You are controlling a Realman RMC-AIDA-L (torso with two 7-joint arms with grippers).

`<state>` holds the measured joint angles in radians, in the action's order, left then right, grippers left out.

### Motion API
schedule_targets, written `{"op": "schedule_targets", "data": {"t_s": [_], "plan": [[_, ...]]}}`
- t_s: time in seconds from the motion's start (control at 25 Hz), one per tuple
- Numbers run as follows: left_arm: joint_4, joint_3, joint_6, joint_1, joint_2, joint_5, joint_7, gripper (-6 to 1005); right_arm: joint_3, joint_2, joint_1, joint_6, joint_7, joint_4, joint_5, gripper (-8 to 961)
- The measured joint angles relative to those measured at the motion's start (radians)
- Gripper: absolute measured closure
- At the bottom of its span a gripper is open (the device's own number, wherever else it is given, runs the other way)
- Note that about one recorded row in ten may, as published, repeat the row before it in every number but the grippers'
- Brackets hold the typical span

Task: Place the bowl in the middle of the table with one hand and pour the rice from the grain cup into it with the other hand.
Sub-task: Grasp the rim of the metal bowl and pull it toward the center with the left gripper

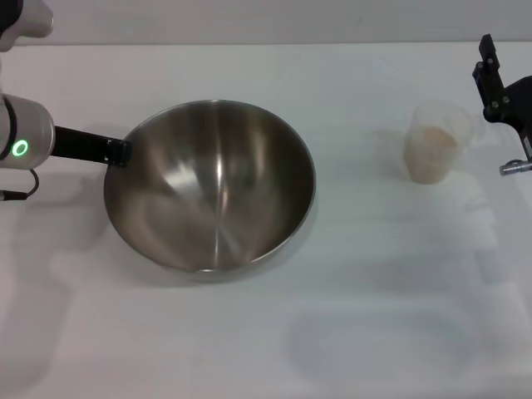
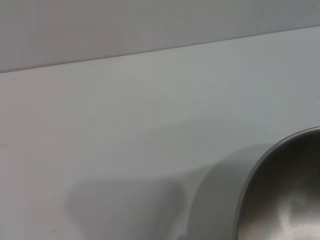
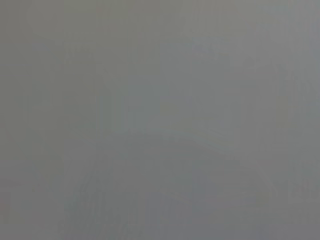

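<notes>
The bowl (image 1: 212, 184), a large shiny steel one, stands left of the table's (image 1: 274, 349) middle in the head view. It is empty. My left gripper (image 1: 116, 152) reaches in from the left and is shut on the bowl's left rim. Part of the bowl also shows in the left wrist view (image 2: 285, 200). The grain cup (image 1: 432, 143), clear plastic with pale rice (image 1: 432, 154) in it, stands upright at the right. My right gripper (image 1: 503, 91) hangs just right of the cup, apart from it. The right wrist view shows only plain grey.
The table's far edge (image 1: 266, 41) runs along the top of the head view, with a grey wall behind it. White tabletop lies between the bowl and the cup and in front of both.
</notes>
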<state>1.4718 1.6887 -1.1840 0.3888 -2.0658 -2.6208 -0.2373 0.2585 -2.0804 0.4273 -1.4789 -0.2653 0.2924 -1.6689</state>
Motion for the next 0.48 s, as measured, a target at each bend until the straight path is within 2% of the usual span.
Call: {"op": "schedule_targets", "data": {"t_s": [0.48], "plan": [[-0.004, -0.04, -0.026, 0.028, 0.0, -0.038, 0.0, 960, 0.002, 0.0, 0.006, 0.0, 0.0, -0.013, 0.002, 342]]}}
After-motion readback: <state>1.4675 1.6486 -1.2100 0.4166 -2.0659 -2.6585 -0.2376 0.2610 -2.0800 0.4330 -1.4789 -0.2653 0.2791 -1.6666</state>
